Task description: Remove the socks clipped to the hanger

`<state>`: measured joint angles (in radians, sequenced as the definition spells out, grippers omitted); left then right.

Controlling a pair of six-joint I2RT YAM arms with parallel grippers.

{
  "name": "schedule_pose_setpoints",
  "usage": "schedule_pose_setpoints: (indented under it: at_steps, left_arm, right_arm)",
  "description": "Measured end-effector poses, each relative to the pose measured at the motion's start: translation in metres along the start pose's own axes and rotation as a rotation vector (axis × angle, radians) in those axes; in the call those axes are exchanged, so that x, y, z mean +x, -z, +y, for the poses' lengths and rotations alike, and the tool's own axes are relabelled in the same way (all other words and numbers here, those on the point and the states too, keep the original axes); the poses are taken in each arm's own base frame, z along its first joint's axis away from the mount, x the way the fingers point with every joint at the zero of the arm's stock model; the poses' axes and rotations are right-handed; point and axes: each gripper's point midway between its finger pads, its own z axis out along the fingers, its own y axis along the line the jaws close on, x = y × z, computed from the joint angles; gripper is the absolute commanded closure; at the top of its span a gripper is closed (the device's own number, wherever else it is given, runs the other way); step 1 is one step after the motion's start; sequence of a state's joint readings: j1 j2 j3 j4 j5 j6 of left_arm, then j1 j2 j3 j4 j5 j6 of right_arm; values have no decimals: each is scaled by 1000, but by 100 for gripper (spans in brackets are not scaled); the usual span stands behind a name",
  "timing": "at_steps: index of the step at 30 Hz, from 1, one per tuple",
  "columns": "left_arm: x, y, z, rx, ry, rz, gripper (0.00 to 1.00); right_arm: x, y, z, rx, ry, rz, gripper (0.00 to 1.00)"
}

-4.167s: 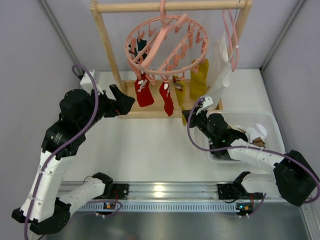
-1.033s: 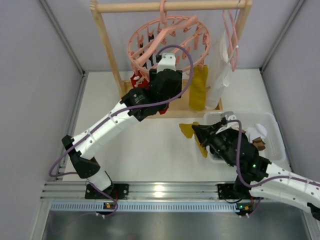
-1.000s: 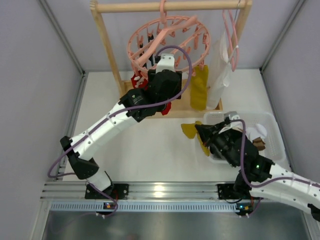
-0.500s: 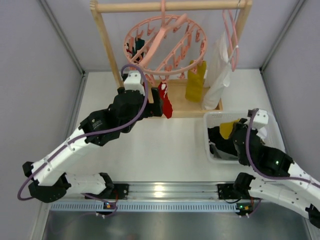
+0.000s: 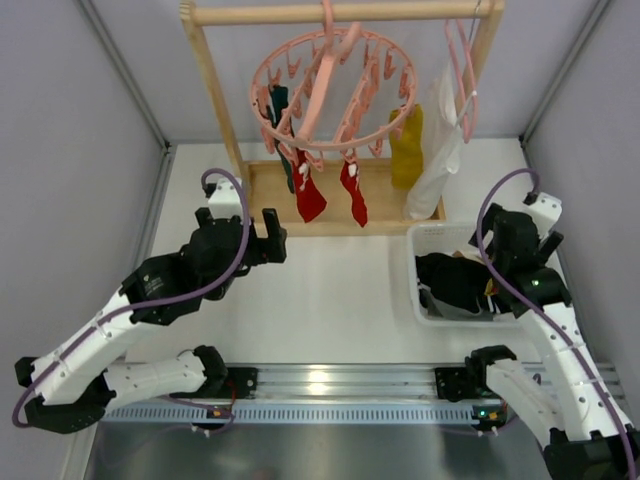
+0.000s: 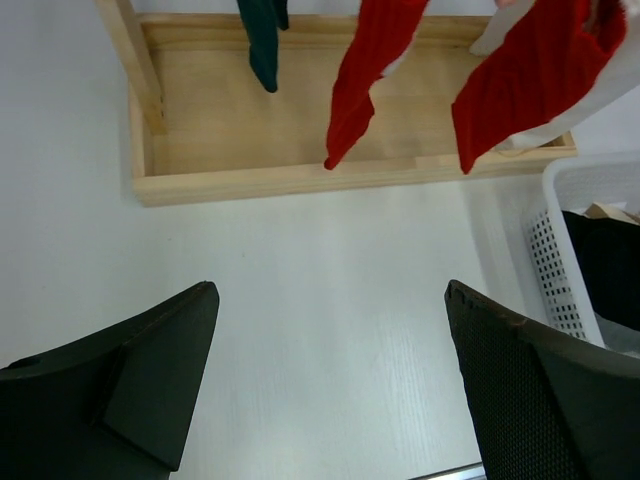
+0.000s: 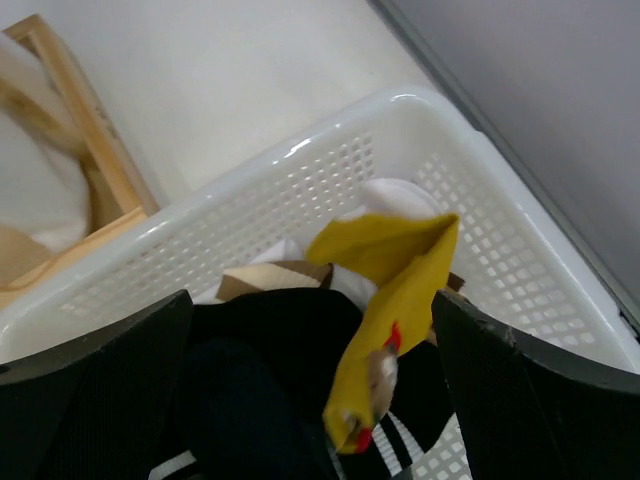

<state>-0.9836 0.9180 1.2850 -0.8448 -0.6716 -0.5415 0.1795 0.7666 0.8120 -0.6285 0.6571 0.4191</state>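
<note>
At the lower left of the overhead view, the left gripper [image 6: 330,300] hangs over the white table [image 6: 80,250]. Its jaws are spread wide with nothing between them. At the lower right, the right gripper [image 7: 312,300] is likewise released, its fingers splayed above the white basket [image 7: 330,135]. A loose mustard sock [image 7: 395,280] lies crumpled inside, on a dark garment [image 7: 260,350] (a red mark shows near the sock's lower end).

Farther back, at top centre, the hanger [image 5: 318,95] hangs by its hook from the wooden rack [image 5: 213,90]. Two red socks [image 5: 310,198] are clipped to its pegs, side by side at the near rim. A teal sock [image 6: 263,45] hangs just to their left. A clipped mustard sock [image 5: 405,148] hangs at the hoop's right side, just beside a white cloth [image 5: 437,150].
</note>
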Motion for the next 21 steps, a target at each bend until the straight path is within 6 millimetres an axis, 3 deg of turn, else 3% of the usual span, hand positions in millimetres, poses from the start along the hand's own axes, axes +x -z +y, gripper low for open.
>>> schedule_pose_setpoints:
  at_steps: [6, 8, 12, 18, 21]
  left_arm:
    - [15, -1, 18, -68, -62, 30, 1]
    - [20, -2, 26, -97, -83, 32, 1]
    - [22, 0, 41, -153, -89, 11, 1]
    - [12, 8, 55, -200, -44, -49, 1]
    - [12, 10, 61, -214, -27, -64, 1]
  right_arm:
    - [-1, 8, 34, -200, -7, 24, 0]
    - [-5, 18, 61, -353, -24, 31, 1]
    - [-12, 53, 133, -767, -73, 13, 1]
    - [36, 129, 223, -1142, 92, 26, 1]
    - [53, 144, 252, -1171, 158, -10, 1]
